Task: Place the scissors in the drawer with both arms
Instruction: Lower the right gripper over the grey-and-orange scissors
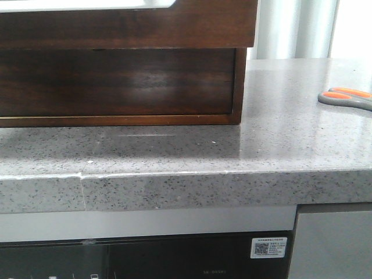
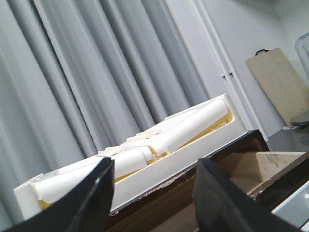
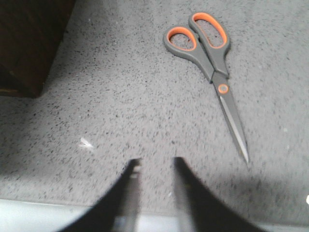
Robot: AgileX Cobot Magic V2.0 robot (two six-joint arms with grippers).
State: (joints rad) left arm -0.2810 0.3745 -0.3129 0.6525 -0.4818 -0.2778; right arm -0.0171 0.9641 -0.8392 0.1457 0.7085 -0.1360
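1. Front view: the grey speckled stone worktop carries a dark brown, glossy wood-grain cabinet at the rear left.
2. The small scissors with grey plastic handles and orange-lined finger loops lie flat on the worktop at the far right edge of this view, well apart from the cabinet. Only the handles show here.
3. At the top of the front view, the wide, dark brown, plain-faced drawer stands out over the cabinet body, with a strip of its white inside visible along the upper edge.
4. Neither arm is visible in the front view.
5. Right wrist view: the scissors lie closed on the worktop, loops away from the claw, blade tip toward it. The right claw hovers above the worktop, its fingers a narrow gap apart, released and grasping nothing, clear of the scissors.
6. Left wrist view: the left claw is spread wide and empty, facing the drawer, where white rolled items rest in a white tray. Grey pleated curtains hang behind.
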